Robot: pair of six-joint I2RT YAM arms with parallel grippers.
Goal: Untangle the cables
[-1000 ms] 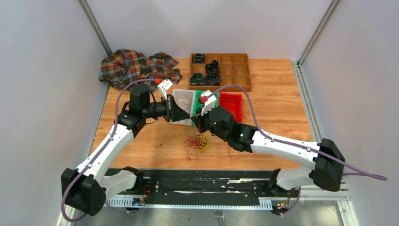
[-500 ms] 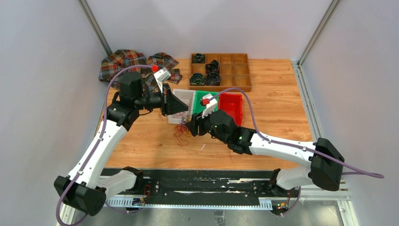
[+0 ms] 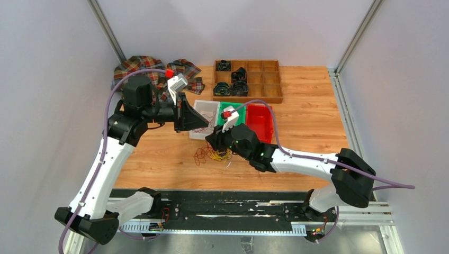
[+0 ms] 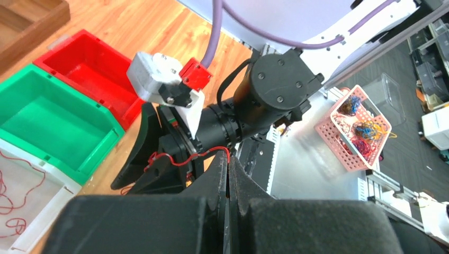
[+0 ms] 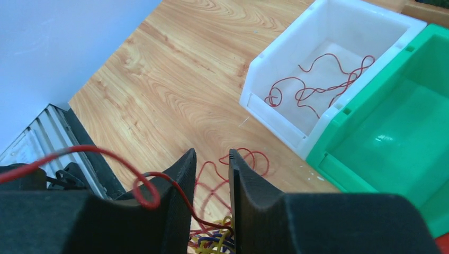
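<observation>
The cables hang as a small tangle of red, yellow and dark purple-blue wire above the wooden table, in front of the bins. My left gripper hangs above and left of it, shut on one red cable. That cable runs from its tip across to my right gripper. My right gripper is at the top of the tangle. Its jaws stand apart with a clear gap. The red cable loops over its left finger and drops between the jaws into the tangle.
A white bin holding loose red cables stands just behind the tangle. A green bin and a red bin stand to its right. Farther back are a wooden compartment tray and a plaid cloth.
My left gripper has pulled back and to the left, drawing the red cable out. My right gripper, shut a second ago, now stands open and has moved left. The tangle has shifted left.
</observation>
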